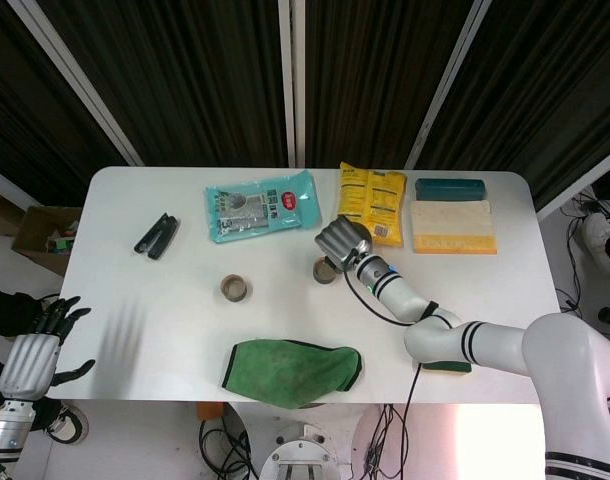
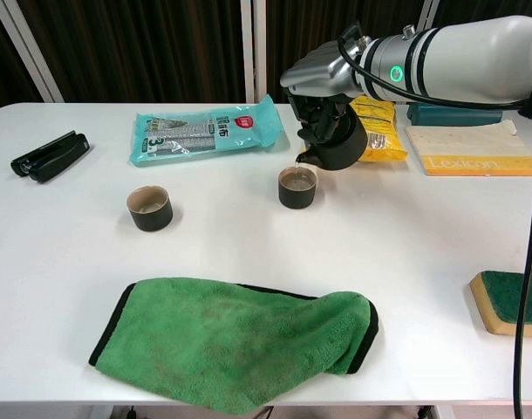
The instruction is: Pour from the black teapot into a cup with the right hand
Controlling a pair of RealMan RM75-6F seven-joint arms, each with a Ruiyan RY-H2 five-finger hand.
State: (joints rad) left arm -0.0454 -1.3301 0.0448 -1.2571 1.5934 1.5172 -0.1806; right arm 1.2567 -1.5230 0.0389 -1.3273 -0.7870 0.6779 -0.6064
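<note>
My right hand [image 2: 321, 87] grips the black teapot [image 2: 339, 144] and holds it tilted, its spout just above the rim of a dark cup [image 2: 297, 188] at mid table. A thin stream runs from the spout into that cup, which holds liquid. In the head view the right hand [image 1: 341, 240] covers the teapot, and the cup [image 1: 325, 270] shows just below it. A second dark cup [image 2: 149, 208] stands to the left, also seen as cup [image 1: 235, 289]. My left hand [image 1: 35, 350] hangs off the table's left edge, fingers spread and holding nothing.
A green cloth [image 2: 240, 340] lies at the front. A teal packet [image 2: 205, 131], a yellow snack bag [image 2: 379, 127], a book [image 2: 471, 153] and a teal case [image 1: 450, 187] line the back. A black stapler lies far left; a sponge [image 2: 510, 301] sits at the right edge.
</note>
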